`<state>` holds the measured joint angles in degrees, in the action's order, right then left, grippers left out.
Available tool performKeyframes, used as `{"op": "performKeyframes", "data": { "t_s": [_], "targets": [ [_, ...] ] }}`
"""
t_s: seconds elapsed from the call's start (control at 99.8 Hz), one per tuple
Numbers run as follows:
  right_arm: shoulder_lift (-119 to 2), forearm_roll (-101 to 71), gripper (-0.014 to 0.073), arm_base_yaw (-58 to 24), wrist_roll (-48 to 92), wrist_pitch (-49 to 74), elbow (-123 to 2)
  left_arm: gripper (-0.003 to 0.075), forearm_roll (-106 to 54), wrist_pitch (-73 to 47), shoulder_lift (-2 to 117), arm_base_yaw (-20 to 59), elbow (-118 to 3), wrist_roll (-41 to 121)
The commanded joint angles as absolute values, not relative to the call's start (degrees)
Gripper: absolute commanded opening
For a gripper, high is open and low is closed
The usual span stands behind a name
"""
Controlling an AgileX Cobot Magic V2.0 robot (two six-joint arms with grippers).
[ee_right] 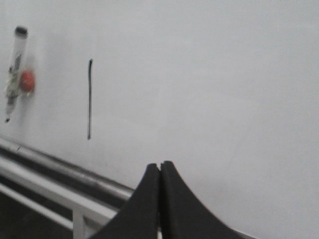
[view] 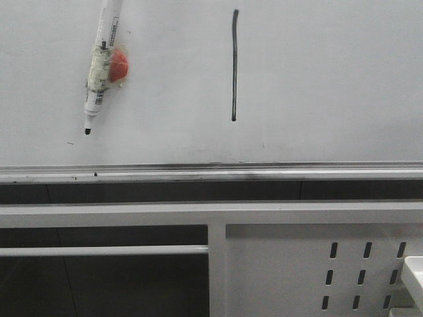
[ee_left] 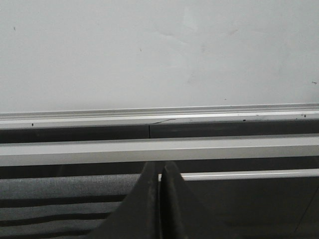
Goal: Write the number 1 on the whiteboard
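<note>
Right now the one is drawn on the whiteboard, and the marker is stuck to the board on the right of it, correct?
Not quite. The number 1 is drawn on the whiteboard, but the marker sticks to the board on the left of it, as the front view shows.

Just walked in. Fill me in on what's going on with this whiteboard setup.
Nothing is being handled right now. The whiteboard already carries the number 1, a thin black vertical stroke. A marker pen sits stuck to the board to the left of the stroke, tip down, with a red piece taped to it. Both grippers, the left and the right, are shut and empty, held off the board and away from the pen.
</note>
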<state>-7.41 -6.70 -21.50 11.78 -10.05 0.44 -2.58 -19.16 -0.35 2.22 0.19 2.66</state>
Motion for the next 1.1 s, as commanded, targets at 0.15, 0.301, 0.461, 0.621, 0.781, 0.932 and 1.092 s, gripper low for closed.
{"op": "performKeyframes", "data": {
  "t_s": [0.15,0.301,0.461,0.621,0.781,0.932,1.092],
  "targets": [
    [1.71,-7.89,-0.007,-8.42,11.2,-8.89,1.22,-0.002,-3.29,-16.13,-1.56,2.11,2.23,2.63],
    [1.71,-7.89,-0.0069,2.83,10.43,-2.5,1.22,-0.002,-3.44,-16.13,-1.56,2.11,2.23,2.63],
    [1.71,-2.06,-0.0069,10.55,0.75,4.22,1.22,-0.002,-3.44,-16.13,-1.56,2.11,2.23,2.63],
    [1.71,-1.52,-0.007,10.46,0.75,7.37,1.22,-0.002,-3.44,-16.13,-1.56,2.11,2.23,2.63],
    [1.71,-1.13,-0.0069,10.46,1.84,15.96,1.22,-0.002,-3.44,-16.13,-1.56,2.11,2.23,2.63],
    [1.71,-1.13,-0.0069,9.52,1.94,17.36,1.22,-0.002,-3.44,-16.13,-1.56,2.11,2.23,2.63],
    [1.71,-1.4,-0.0069,7.51,3.65,17.36,1.22,-0.002,-3.44,-16.13,-1.56,2.11,2.23,2.63]
  ]
}}
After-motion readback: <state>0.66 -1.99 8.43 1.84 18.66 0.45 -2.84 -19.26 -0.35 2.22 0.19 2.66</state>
